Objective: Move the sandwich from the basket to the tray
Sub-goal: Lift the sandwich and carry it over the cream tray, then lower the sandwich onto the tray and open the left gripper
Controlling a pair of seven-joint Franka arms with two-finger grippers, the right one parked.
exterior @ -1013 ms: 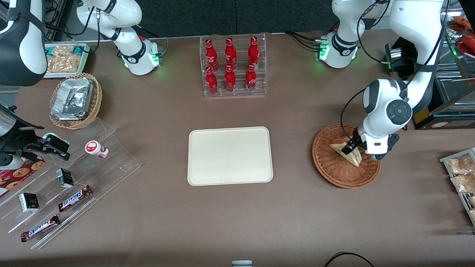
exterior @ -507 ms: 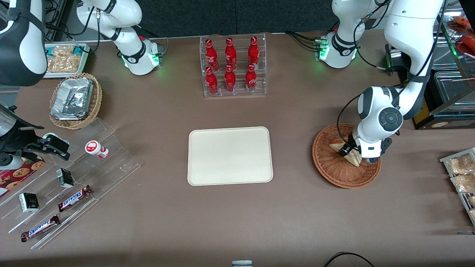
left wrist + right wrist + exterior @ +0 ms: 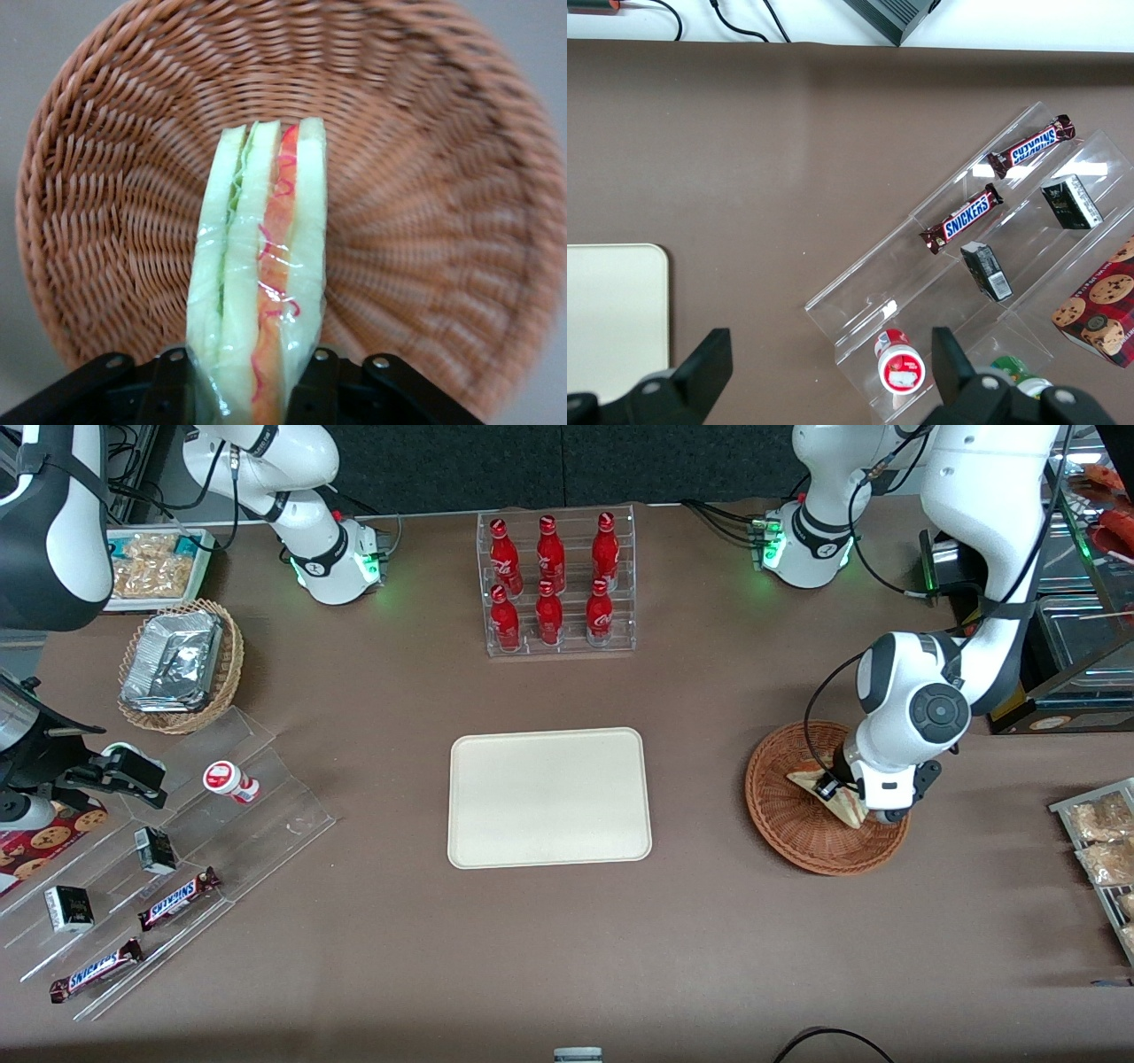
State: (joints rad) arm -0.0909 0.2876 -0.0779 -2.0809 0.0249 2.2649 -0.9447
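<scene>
The working arm is bent down over the basket (image 3: 802, 828), its wrist lowered into the bowl. The gripper (image 3: 831, 788) is seen closed on the sandwich (image 3: 842, 808), one finger (image 3: 168, 390) pressed against each bread face. The sandwich is shown inside the basket, standing on edge; whether it rests on the weave cannot be told. Its wrapped, red and green filling edge is revealed only in the wrist view. The tray (image 3: 549, 797) lies well apart from the basket, toward the parked arm's end.
</scene>
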